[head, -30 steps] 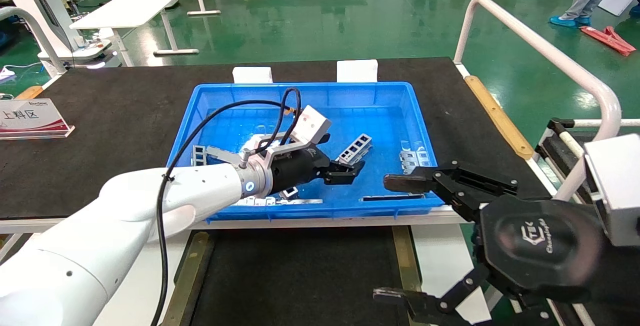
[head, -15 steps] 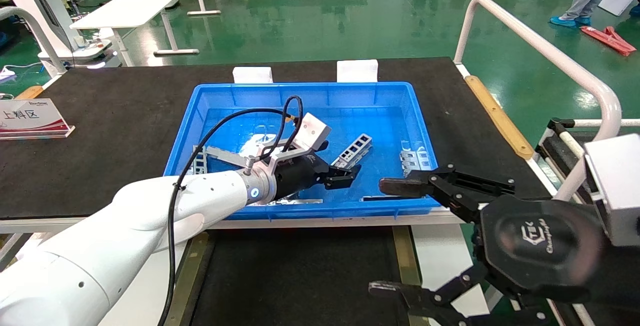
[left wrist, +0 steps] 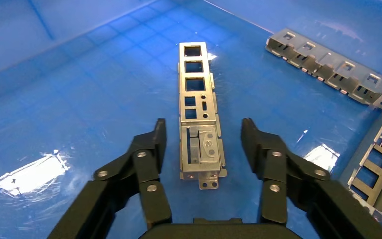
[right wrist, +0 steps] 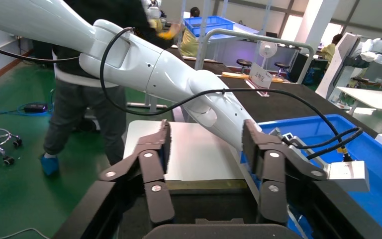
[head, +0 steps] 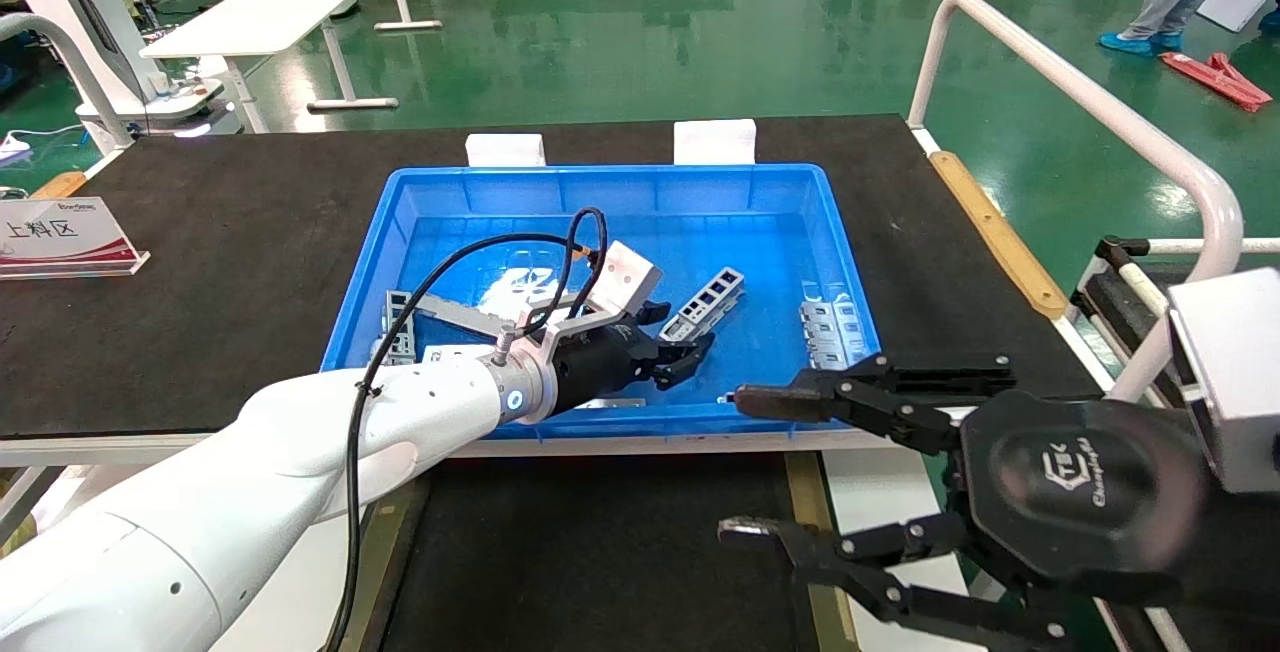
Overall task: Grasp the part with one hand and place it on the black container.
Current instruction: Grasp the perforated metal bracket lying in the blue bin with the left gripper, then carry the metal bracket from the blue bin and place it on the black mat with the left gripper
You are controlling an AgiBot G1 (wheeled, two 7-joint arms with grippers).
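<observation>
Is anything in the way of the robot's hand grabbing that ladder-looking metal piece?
No. The open left gripper already has a finger on each side of the part, which lies flat in the blue bin with nothing visible between them.

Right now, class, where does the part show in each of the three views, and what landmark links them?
Head view: the part lies in the blue bin, just beyond the open left gripper.
Left wrist view: the part lies on the bin floor, its near end between the gripper's fingers, untouched.
Right wrist view: not in it; the right gripper's own finger hides that area.
Shared landmark: the blue bin.
</observation>
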